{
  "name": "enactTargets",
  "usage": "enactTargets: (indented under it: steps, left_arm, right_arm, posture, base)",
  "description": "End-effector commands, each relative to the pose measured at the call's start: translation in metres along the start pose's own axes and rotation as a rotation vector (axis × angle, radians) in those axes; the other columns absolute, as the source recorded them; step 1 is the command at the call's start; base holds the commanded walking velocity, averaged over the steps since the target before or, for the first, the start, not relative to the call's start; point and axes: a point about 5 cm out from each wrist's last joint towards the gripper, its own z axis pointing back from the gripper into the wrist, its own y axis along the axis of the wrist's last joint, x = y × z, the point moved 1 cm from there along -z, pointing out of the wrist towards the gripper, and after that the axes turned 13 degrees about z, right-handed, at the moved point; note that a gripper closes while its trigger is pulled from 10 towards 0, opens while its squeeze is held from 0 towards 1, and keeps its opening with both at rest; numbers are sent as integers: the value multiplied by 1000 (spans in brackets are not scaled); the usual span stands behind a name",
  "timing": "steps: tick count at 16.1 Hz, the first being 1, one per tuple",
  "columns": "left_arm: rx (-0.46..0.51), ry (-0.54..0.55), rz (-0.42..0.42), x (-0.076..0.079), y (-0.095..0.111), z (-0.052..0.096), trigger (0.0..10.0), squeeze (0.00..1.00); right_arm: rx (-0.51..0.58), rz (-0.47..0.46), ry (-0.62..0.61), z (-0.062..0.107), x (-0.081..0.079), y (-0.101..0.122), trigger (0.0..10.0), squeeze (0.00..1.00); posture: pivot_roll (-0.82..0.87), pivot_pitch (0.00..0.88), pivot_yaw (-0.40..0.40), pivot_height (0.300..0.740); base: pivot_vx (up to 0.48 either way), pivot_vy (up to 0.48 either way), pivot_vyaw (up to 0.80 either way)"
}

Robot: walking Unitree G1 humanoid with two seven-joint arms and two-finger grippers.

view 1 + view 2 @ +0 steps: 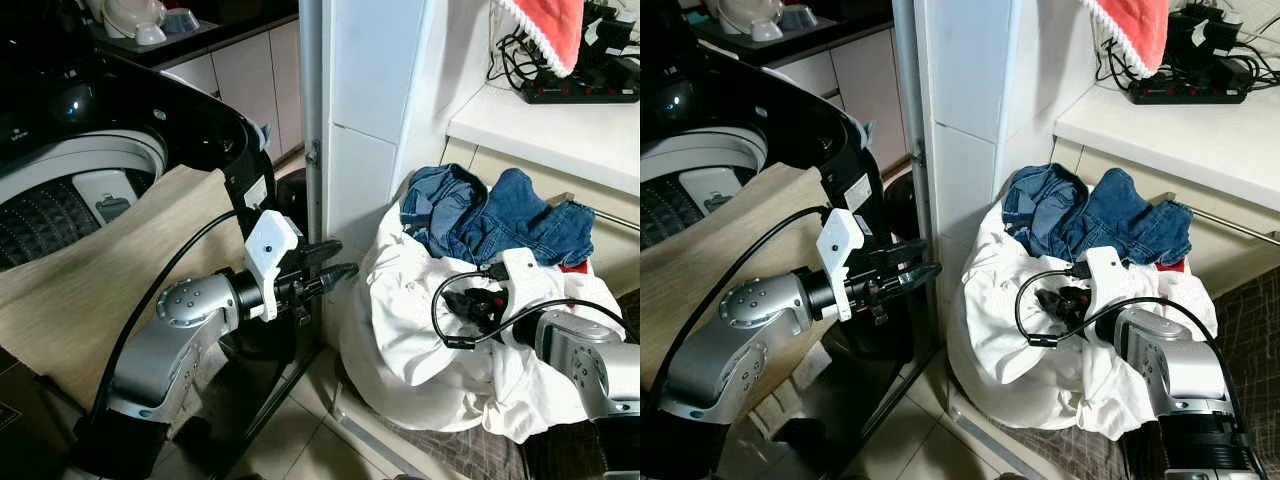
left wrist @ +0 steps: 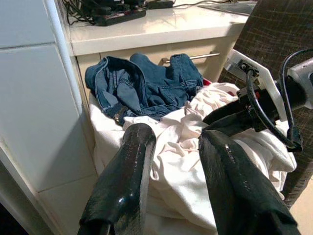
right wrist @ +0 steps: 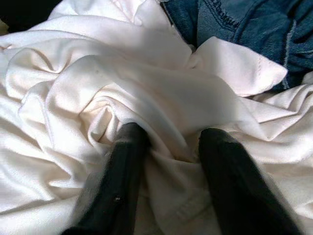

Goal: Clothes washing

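R end effector (image 3: 168,161) fingers spread, sunk in white cloth (image 3: 98,88); L end effector (image 2: 178,147) released, near pile

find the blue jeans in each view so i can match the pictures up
Left eye view: blue jeans at right of centre, on top of the white cloth pile.
Right eye view: jeans at centre right, under the counter edge.
Left wrist view: jeans at upper centre, beyond the left gripper.
Right wrist view: jeans in the top right corner.
Shared landmark: the white cloth pile beneath them.
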Motion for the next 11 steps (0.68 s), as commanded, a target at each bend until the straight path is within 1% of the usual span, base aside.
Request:
enactTargets:
  steps: [1,3,4,5,6,7,8,9,10,11]
  left_arm:
    - [1,-15,-1,3,1,0,10000,0]
    - [4,-9,-4,3,1,0,10000,0]
    - [9,-1,-10,2,2,0,10000,0]
    - [22,19,-21,0,4,-1,10000,0]
    - [28,28,-25,-1,5,-1,10000,0]
    - [46,53,-33,-4,7,-2,10000,0]
    - [90,87,-45,-8,14,-5,10000,0]
    - [125,107,-50,-10,20,-7,10000,0]
    - [138,112,-51,-10,22,-8,10000,0]
    - [177,112,-53,-9,30,-14,10000,0]
  right_arm:
    - [1,-15,7,2,1,0,0,0]
    - [33,-48,21,5,0,3,0,0]
    - [66,-61,28,8,1,8,0,0]
    - [124,-71,55,13,0,17,0,0]
    - [144,-74,66,15,-1,20,0,0]
    - [203,-87,107,22,-4,30,0,0]
    - [288,-100,175,34,-9,44,0,0]
    - [343,-103,219,43,-12,54,0,0]
    - [364,-103,235,46,-13,57,0,0]
    - [473,-75,323,65,-22,78,0,0]
  posture:
    - [-196,0,41,740]
    - [-194,0,40,740]
    - [-194,0,40,740]
    - [-194,1,39,740]
    - [-194,1,39,740]
    - [-197,0,36,740]
    - [-197,0,36,740]
    - [-197,0,36,740]
    - [-197,0,36,740]
    - [-206,0,37,740]
  base:
    - [0,0,0]
    - [0,0,0]
    - [0,0,0]
    - [0,0,0]
    - [0,0,0]
    - [0,0,0]
    - [0,0,0]
    - [0,0,0]
    - [0,0,0]
    - [0,0,0]
